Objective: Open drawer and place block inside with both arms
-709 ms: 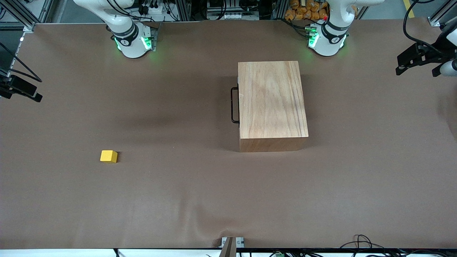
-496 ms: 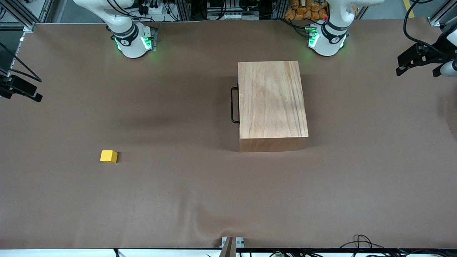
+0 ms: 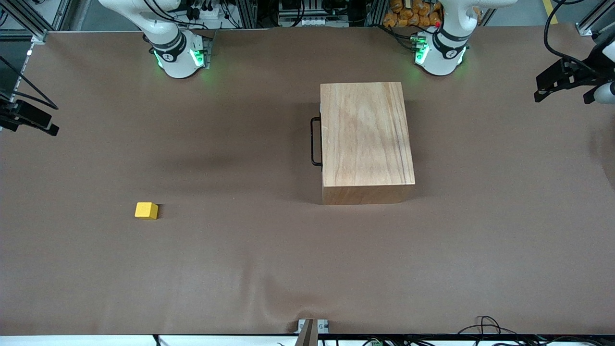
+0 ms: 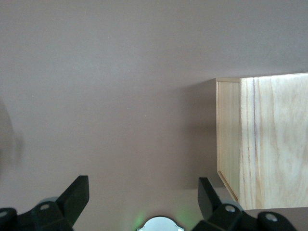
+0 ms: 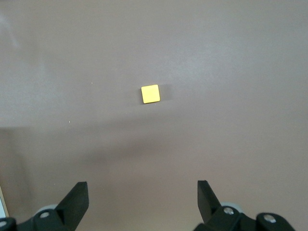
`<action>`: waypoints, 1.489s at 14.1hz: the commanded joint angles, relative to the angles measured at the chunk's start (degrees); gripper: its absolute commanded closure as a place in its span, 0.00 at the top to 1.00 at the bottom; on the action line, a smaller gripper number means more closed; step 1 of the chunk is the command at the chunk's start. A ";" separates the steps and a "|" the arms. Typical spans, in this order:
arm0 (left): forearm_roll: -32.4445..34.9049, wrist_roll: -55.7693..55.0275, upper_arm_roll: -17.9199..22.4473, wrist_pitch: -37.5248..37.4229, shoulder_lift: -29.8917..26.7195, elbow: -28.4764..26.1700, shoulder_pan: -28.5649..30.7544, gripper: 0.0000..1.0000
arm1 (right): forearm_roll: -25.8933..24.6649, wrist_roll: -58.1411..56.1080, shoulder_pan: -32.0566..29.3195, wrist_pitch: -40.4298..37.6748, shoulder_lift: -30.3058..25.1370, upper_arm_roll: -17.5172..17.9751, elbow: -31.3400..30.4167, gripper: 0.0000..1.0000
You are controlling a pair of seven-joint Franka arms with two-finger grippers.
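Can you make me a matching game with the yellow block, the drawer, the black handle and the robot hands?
Things:
1. block
2. drawer
3. handle
4. left gripper and right gripper

States:
A. shut inside the wooden box
B. fingers wide open, holding nothing
C. alone on the table, toward the right arm's end
D. sticking out of the drawer front, untouched

Pairs: 1-C, 2-A, 3-D, 4-B

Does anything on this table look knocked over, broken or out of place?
Nothing stands out. The wooden box sits flat with its drawer shut and the black handle intact. The yellow block lies alone on the table, toward the right arm's end. Only the brown cover wrinkles near the front camera's edge.
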 commanded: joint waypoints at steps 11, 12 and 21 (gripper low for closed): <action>0.99 -2.34 -2.22 -2.40 -0.35 -0.35 -0.61 1.00 | 0.42 0.13 -1.05 -0.41 0.09 0.58 0.42 1.00; 0.99 -3.74 -2.57 -2.40 -0.44 -0.27 -0.70 1.00 | 0.42 0.13 -1.14 -0.41 0.09 0.58 0.42 1.00; 0.46 -24.29 -14.60 -1.78 6.05 3.50 -1.31 1.00 | 0.42 0.65 -1.23 -0.41 0.70 0.58 0.51 1.00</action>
